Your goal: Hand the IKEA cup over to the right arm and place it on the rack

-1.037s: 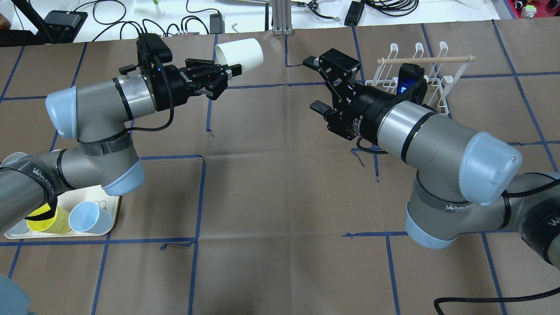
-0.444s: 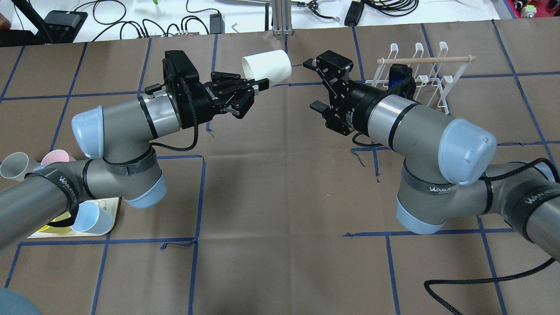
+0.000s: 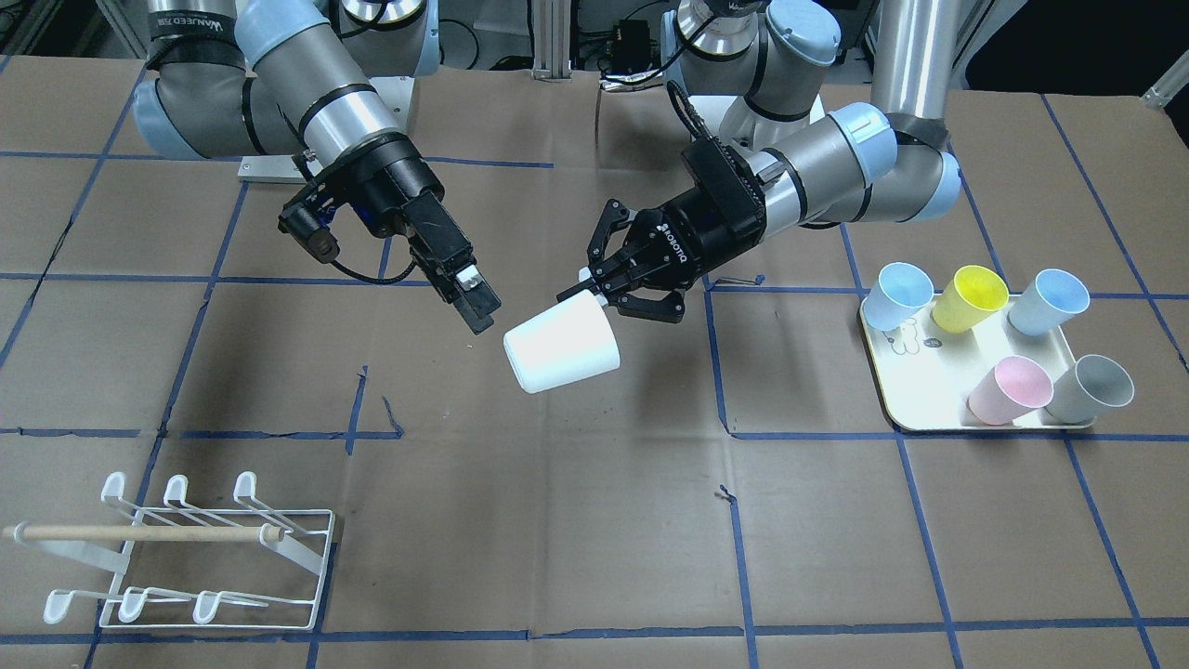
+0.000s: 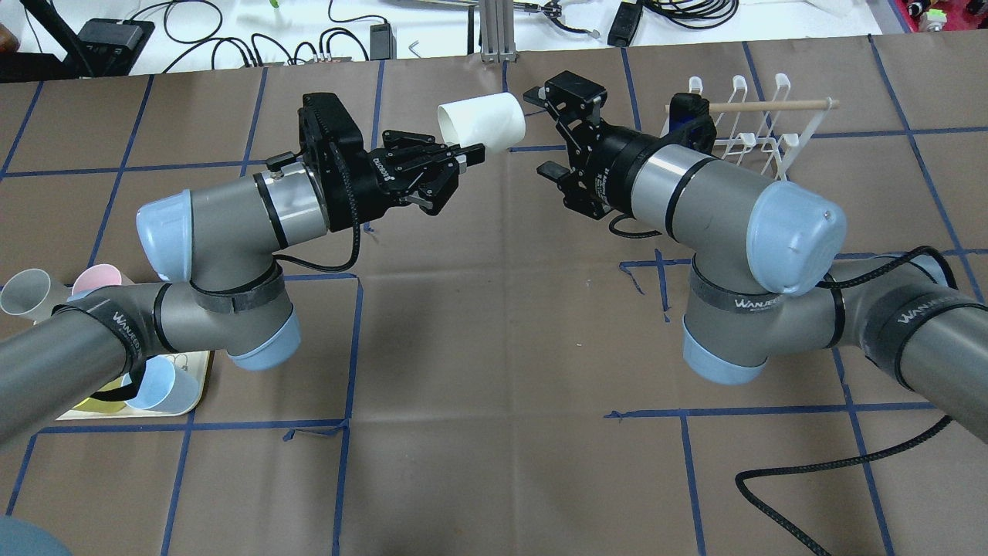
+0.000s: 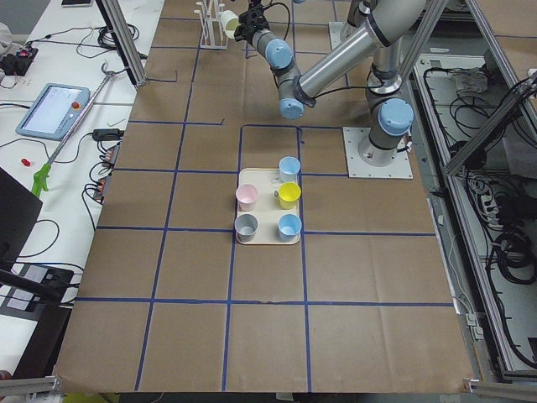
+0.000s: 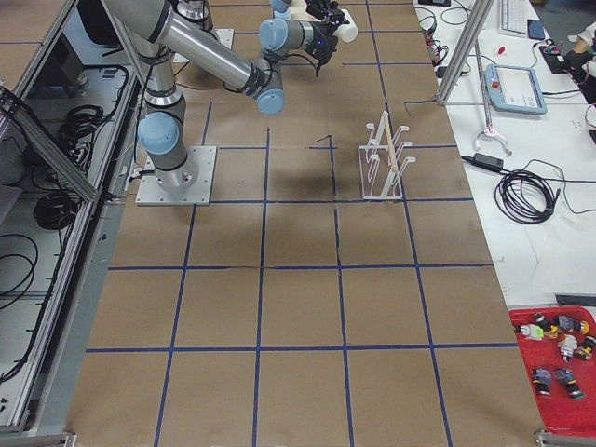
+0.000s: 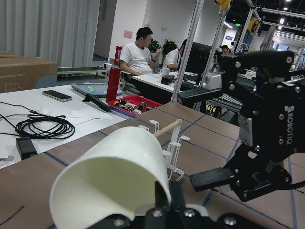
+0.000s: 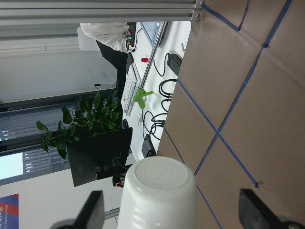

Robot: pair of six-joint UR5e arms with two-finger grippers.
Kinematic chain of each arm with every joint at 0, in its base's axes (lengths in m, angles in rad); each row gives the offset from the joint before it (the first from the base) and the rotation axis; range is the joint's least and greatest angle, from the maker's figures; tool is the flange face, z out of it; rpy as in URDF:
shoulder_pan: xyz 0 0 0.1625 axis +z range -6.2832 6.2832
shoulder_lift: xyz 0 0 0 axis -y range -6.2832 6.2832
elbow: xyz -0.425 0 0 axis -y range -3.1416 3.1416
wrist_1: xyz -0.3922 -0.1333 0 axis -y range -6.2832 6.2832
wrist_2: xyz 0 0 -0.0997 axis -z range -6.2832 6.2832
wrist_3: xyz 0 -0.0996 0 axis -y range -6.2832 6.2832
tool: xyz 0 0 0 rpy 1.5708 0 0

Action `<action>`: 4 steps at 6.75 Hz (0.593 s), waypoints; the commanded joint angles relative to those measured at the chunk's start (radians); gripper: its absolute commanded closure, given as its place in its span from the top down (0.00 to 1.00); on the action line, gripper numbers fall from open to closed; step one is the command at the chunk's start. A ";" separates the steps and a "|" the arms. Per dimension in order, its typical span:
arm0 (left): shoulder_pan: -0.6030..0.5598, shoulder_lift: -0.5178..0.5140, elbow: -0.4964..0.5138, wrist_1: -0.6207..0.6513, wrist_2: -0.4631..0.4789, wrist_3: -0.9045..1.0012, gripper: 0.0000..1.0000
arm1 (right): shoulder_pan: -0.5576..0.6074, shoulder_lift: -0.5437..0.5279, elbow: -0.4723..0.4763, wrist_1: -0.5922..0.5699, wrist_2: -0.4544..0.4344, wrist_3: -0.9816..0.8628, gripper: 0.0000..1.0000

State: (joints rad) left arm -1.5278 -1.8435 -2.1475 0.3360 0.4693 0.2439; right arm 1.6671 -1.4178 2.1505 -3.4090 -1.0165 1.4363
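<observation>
A white cup (image 4: 482,120) hangs sideways in the air over the far middle of the table, its base pointing at my right gripper. My left gripper (image 4: 468,154) is shut on the cup's rim; in the front view (image 3: 594,290) the cup (image 3: 562,346) hangs below it. My right gripper (image 4: 542,133) is open, and its fingertips stand close to the cup's base without touching it. In the right wrist view the cup's base (image 8: 159,191) sits between the spread fingers (image 8: 93,210). The white wire rack (image 4: 741,127) stands behind the right arm, with nothing on it (image 3: 186,548).
A cream tray (image 3: 929,409) near the left arm's base holds several coloured cups, among them yellow (image 3: 969,297) and pink (image 3: 1008,388). Cables and boxes lie beyond the table's far edge (image 4: 347,38). A black cable (image 4: 810,467) trails on the table by the right arm.
My left arm has carried the cup to the right, toward the middle. My right gripper has moved left and farther back, so its open fingers now stand just off the cup's base.
</observation>
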 commanded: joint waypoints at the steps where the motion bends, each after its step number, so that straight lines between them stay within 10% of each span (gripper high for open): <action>1: 0.000 0.001 0.000 0.002 0.000 -0.001 0.00 | 0.014 0.054 -0.056 0.002 -0.001 0.001 0.99; 4: -0.002 0.001 0.000 0.002 0.000 -0.002 0.00 | 0.042 0.080 -0.081 0.004 -0.007 0.012 0.98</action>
State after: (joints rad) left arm -1.5292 -1.8423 -2.1475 0.3375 0.4694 0.2427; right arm 1.7041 -1.3413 2.0740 -3.4056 -1.0213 1.4412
